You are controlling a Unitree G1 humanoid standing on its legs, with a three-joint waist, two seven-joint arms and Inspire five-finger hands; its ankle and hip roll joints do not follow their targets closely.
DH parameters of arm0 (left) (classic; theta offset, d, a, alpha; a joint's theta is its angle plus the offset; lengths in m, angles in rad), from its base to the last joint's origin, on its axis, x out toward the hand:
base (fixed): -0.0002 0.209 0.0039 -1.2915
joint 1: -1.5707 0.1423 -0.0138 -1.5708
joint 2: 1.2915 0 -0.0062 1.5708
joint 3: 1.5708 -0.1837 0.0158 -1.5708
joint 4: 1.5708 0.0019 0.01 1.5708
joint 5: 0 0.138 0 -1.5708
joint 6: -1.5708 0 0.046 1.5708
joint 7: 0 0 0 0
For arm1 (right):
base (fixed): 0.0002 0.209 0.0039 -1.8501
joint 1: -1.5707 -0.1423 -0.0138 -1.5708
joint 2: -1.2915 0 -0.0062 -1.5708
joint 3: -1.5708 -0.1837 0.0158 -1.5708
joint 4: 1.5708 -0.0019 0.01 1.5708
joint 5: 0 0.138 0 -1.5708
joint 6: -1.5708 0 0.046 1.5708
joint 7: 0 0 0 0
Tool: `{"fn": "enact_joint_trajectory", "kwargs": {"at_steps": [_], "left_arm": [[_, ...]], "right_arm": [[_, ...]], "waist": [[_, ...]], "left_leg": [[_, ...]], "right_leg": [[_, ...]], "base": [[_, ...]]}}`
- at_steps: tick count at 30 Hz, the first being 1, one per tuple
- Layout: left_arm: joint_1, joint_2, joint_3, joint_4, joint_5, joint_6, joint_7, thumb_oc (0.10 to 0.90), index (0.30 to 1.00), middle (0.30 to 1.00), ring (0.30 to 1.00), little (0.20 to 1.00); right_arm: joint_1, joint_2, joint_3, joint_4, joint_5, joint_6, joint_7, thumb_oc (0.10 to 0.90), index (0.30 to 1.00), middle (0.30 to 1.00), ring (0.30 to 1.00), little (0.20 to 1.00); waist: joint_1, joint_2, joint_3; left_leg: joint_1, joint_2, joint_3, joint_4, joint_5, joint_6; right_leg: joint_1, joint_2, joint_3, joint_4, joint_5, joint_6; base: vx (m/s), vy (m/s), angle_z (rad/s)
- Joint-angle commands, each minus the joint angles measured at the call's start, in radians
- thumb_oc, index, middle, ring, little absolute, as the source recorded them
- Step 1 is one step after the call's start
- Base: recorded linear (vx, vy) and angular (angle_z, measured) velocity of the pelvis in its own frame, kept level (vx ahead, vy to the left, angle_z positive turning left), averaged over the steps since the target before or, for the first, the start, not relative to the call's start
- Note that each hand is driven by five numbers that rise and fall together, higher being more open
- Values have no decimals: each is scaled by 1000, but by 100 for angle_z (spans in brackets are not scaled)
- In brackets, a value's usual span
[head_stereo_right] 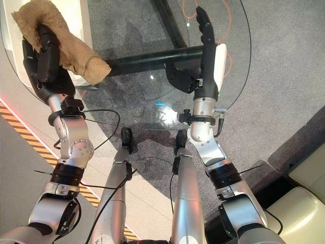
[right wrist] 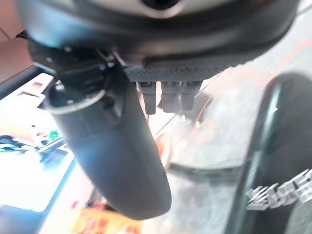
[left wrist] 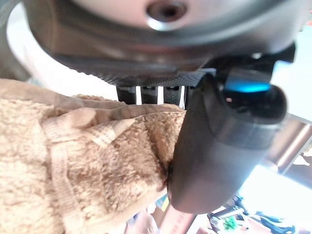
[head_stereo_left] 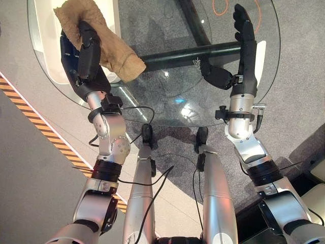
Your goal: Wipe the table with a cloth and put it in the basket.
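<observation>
A tan terry cloth (head_stereo_left: 109, 43) is bunched above the round glass table (head_stereo_left: 167, 96) at its left side. My left hand (head_stereo_left: 84, 53) grips it, with the thumb (left wrist: 219, 146) pressed against the cloth (left wrist: 78, 170) and the fingers curled over the top. The cloth's free end hangs out toward the table's middle. My right hand (head_stereo_left: 245, 46) is held over the right part of the glass, fingers straight and together, thumb (right wrist: 117, 156) out to the side, nothing in it.
A black bar (head_stereo_left: 203, 51) of the table frame runs under the glass. A white tray (head_stereo_left: 51, 56) sits on the table's left side. An orange cord (head_stereo_left: 223, 7) loops on the carpet beyond. A yellow-and-black striped line (head_stereo_left: 40, 129) crosses the floor at left.
</observation>
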Motion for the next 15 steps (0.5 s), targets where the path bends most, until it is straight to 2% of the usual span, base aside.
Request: {"fn": "enact_joint_trajectory", "kwargs": {"at_steps": [1, 7, 13, 15], "left_arm": [[-160, 99, 66, -67, 118, -184, 7, 100, 300, 300, 300, 200], [-224, 164, 56, 43, 141, -196, 66, 100, 300, 300, 300, 200], [-314, 267, 24, 174, 132, -189, 115, 100, 300, 300, 300, 200], [-324, 281, 16, 194, 126, -191, 121, 100, 300, 300, 300, 200]], "right_arm": [[-73, -35, -50, -75, 28, -104, -89, 800, 900, 900, 900, 900], [-108, -89, -60, 48, 77, -108, -174, 800, 900, 900, 900, 900], [-156, -151, -51, 251, 110, -103, -332, 800, 900, 900, 900, 900], [-159, -160, -47, 286, 126, -106, -350, 800, 900, 900, 900, 900]], "waist": [[0, 1, -29], [-7, 4, -29], [-11, 6, -29], [-12, 8, -29]], "left_leg": [[34, -90, 50, 21, -68, 82], [35, -83, 55, 18, -71, 78], [26, -76, 58, 10, -62, 75], [33, -76, 57, 15, -75, 74]], "right_leg": [[78, 110, 7, -134, 33, -6], [75, 110, 11, -135, 31, -4], [67, 110, 12, -145, 43, -3], [73, 109, 12, -139, 30, -3]], "base": [[-6, 9, -8], [-6, 4, -1], [-8, 2, -2], [0, 0, 0]]}}
